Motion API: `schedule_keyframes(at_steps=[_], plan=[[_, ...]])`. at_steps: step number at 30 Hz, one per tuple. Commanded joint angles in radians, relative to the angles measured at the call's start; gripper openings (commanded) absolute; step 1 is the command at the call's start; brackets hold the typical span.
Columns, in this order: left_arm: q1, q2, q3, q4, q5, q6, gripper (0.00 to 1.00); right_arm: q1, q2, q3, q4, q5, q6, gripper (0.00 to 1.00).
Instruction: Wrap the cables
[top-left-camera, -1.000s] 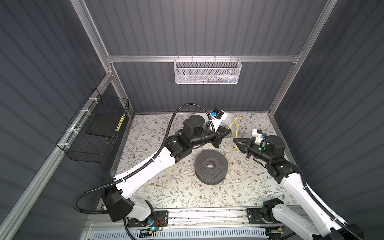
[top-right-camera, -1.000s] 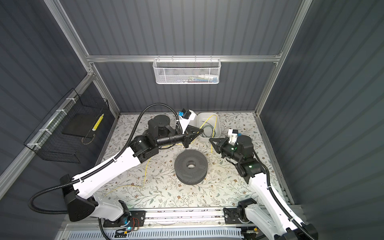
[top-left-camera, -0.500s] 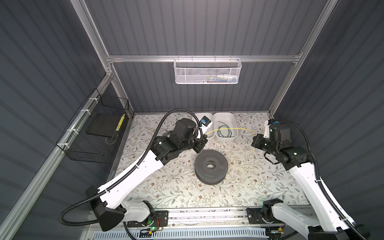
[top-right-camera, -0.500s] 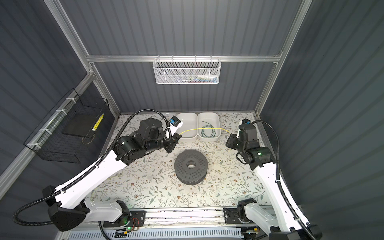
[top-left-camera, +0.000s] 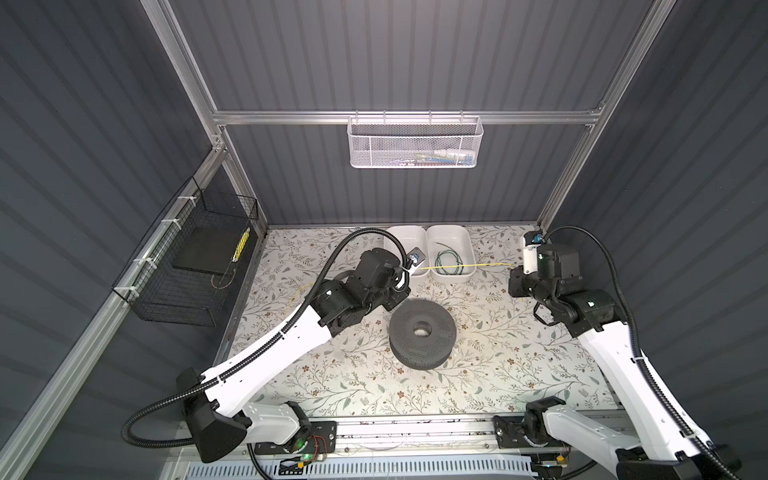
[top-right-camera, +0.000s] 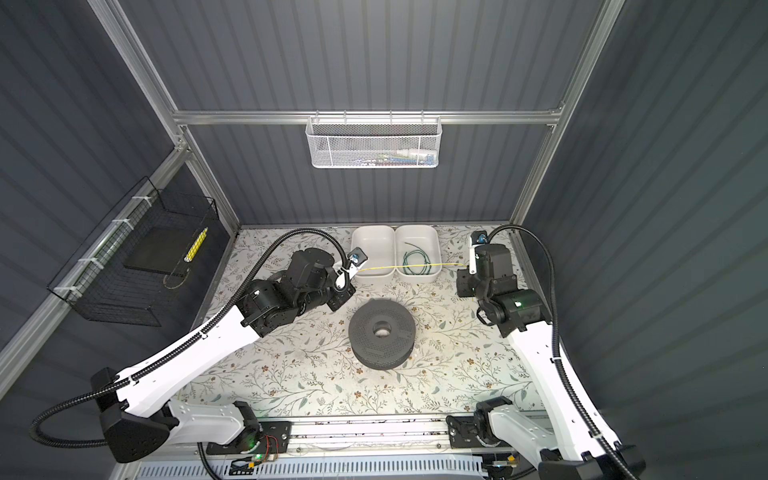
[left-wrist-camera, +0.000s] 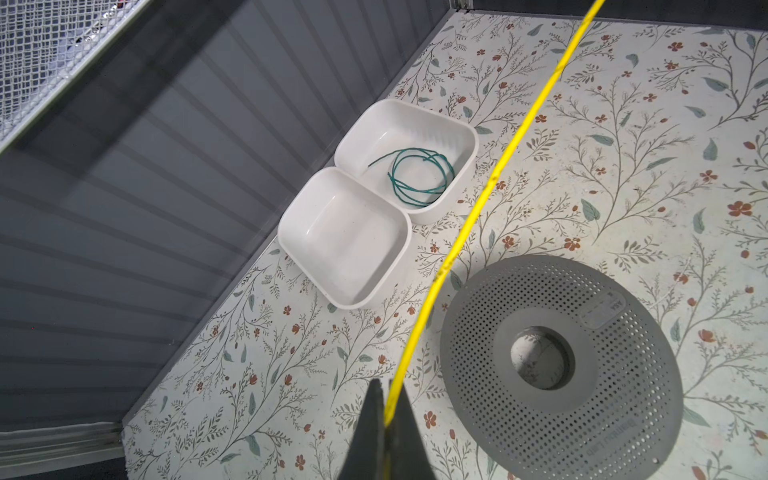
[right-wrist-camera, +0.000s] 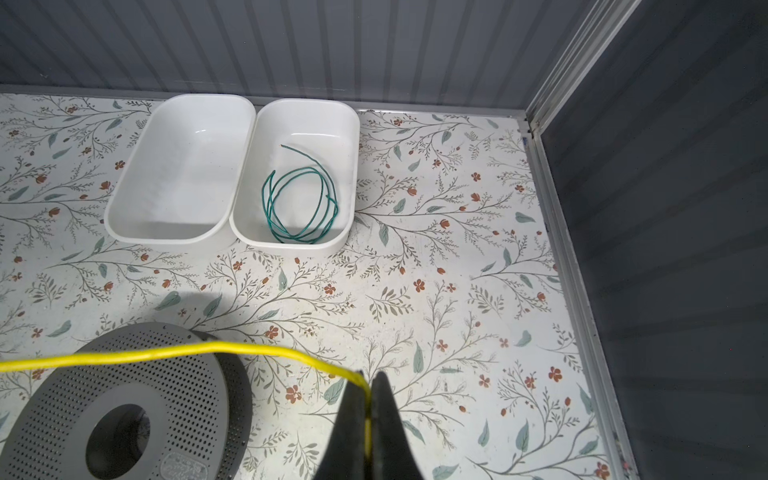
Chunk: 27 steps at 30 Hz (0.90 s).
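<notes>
Held the yellow cable (top-left-camera: 490, 264) off the table (top-left-camera: 519, 353) in a nearly straight span behind the spool (top-left-camera: 440, 336), on its back-wall side. Pinched one part of the wire in the left gripper (left-wrist-camera: 388, 399), jaws pressed together on it, behind and to the left of the spool. Pinched another part in the right gripper (right-wrist-camera: 369, 390), likewise closed tight on the wire, behind and well to the right of the spool. Crossed, in both top views, the near rims of the white trays (right-wrist-camera: 166, 243) set side by side behind the spool; ran, in the wrist views, through the air, clear of trays and spool alike. Showed a faint slack yellow tail on the table to the left of the spool, partly hidden by the left arm (top-left-camera: 291, 336). Found the green cable (right-wrist-camera: 268, 208) coiled in loose loops inside the tray (right-wrist-camera: 291, 245) behind and slightly right of the spool, apart from both grippers. Set the spool flat, perforated face and centre hole upward.
</notes>
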Motion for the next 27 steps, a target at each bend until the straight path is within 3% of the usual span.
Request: schedule_keyframes(at_steps=[1, 5, 6, 12, 16, 21, 24, 27], plan=[[0.041, -0.054, -0.001, -0.100, -0.094, -0.034, 0.00, -0.042, -0.040, -0.054, 0.006, 0.076, 0.004, 0.15], [0.042, -0.055, -0.009, -0.022, 0.037, -0.119, 0.00, -0.041, -0.087, -0.138, 0.061, -0.169, 0.107, 0.45], [0.041, -0.055, -0.012, -0.005, 0.062, -0.133, 0.00, -0.041, -0.099, -0.161, 0.075, -0.203, 0.124, 0.48], [0.041, -0.023, 0.019, 0.051, 0.138, -0.179, 0.00, -0.041, -0.162, -0.201, 0.058, -0.250, 0.222, 0.53], [0.041, -0.004, 0.024, 0.091, 0.080, -0.184, 0.00, -0.041, -0.216, -0.197, 0.067, -0.424, 0.317, 0.59], [0.041, 0.020, 0.027, 0.118, 0.063, -0.178, 0.00, -0.041, -0.228, -0.184, 0.088, -0.630, 0.400, 0.56], [0.041, 0.033, 0.064, 0.123, 0.076, -0.184, 0.00, -0.041, -0.218, -0.155, 0.073, -0.656, 0.449, 0.56], [0.041, 0.030, 0.055, 0.147, 0.087, -0.196, 0.00, -0.041, -0.226, -0.150, 0.092, -0.611, 0.624, 0.59]])
